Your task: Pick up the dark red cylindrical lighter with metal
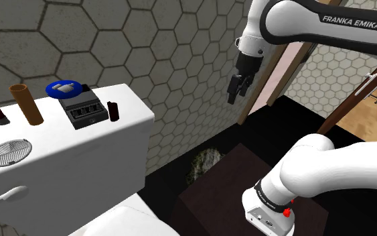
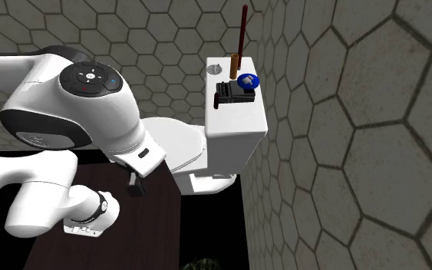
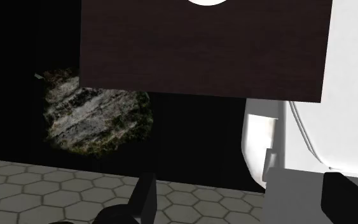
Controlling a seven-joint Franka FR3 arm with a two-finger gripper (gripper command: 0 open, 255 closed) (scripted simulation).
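Two black fingers [image 3: 144, 198], cut off at the frame edge, stand spread with nothing between them. The dark red lighter [image 1: 114, 110] stands on the white tank lid [image 1: 59, 157] beside a black box [image 1: 84, 111] (too small for you to see its metal). It is well apart from the gripper [image 1: 236, 95], lower and toward the shoulder view's left.

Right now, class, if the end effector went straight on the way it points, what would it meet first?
Probably the black floor area between the dark stand and the hexagon-tiled wall, just beside the mottled rock; depth is unclear. The open end effector points downward, away from the lighter on the toilet tank.
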